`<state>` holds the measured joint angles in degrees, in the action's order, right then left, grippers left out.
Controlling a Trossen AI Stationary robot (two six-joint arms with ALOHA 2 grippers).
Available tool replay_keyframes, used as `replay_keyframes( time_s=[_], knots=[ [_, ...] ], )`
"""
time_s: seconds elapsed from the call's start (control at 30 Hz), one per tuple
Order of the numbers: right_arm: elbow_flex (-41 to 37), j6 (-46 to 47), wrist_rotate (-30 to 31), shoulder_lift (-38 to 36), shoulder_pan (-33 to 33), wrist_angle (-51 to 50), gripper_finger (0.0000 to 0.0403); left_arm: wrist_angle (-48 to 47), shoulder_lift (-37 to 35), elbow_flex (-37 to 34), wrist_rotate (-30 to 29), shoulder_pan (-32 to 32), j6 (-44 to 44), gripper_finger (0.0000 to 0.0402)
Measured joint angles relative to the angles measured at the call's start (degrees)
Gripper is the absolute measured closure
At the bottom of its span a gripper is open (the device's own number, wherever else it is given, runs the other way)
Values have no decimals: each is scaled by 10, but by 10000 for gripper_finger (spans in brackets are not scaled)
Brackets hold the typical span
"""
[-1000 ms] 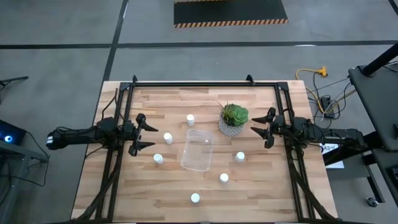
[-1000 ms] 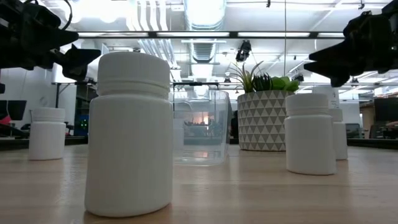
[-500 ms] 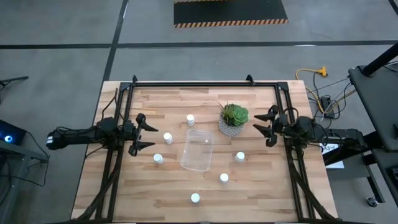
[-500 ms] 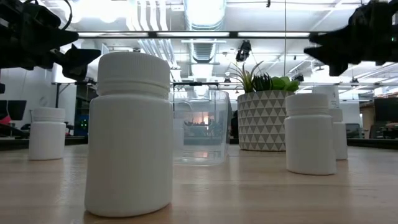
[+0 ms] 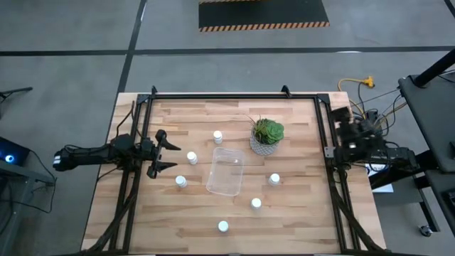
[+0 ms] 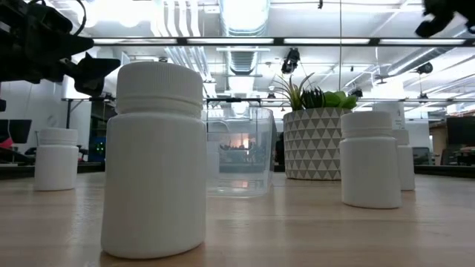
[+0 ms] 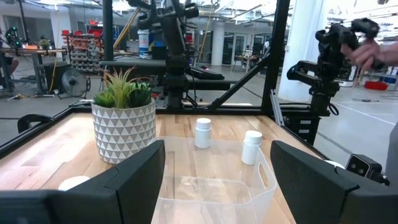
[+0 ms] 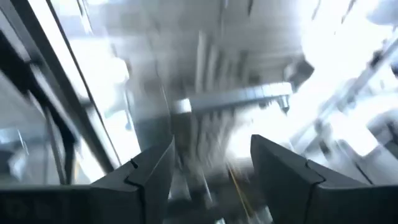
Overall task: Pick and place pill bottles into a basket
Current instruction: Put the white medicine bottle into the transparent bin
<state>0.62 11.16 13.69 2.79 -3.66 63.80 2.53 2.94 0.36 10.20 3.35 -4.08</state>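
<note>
Several small white pill bottles stand round the basket [image 5: 225, 171], a clear tub at mid-table: one [image 5: 217, 136] behind it, two [image 5: 192, 157] [image 5: 180, 181] to its left, others [image 5: 274, 179] [image 5: 256, 203] [image 5: 223, 227] to its right and front. My left gripper [image 5: 165, 151] hovers open left of the bottles, facing the basket [image 7: 211, 183], nothing between its fingers. My right gripper [image 5: 348, 128] is lifted and pulled back over the table's right rail, tilted up toward the ceiling [image 8: 214, 149], its fingers apart and empty. The low view shows one bottle [image 6: 156, 159] close up.
A green succulent in a grey patterned pot [image 5: 267, 136] stands just behind the basket's right corner. Black frame rails [image 5: 135, 185] run along the table's left, right and far sides. Cables and a yellow plug [image 5: 366, 82] lie on the floor past the right edge.
The right arm has drawn back from beside the plant to the right rail and swung its gripper upward. The left arm and all the bottles stand as before.
</note>
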Motion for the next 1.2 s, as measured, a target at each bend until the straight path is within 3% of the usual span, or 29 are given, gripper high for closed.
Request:
replay_keyframes(
  time_s=[0.13, 0.3, 0.73, 0.93, 1.2],
  knots=[
    [7, 8, 0, 0, 0, 75, 202, 0, 0, 0, 0, 0, 0, 127],
    [76, 20, 0, 21, 0, 42, 202, 0, 0, 0, 0, 0, 0, 127],
    [391, -26, -2, 234, 0, -2, 202, 0, 0, 0, 0, 0, 0, 127],
    [548, -28, -2, 351, 0, -249, 202, 0, 0, 0, 0, 0, 0, 127],
    [792, 74, -27, 478, 0, -801, 202, 0, 0, 0, 0, 0, 0, 127]
  ],
)
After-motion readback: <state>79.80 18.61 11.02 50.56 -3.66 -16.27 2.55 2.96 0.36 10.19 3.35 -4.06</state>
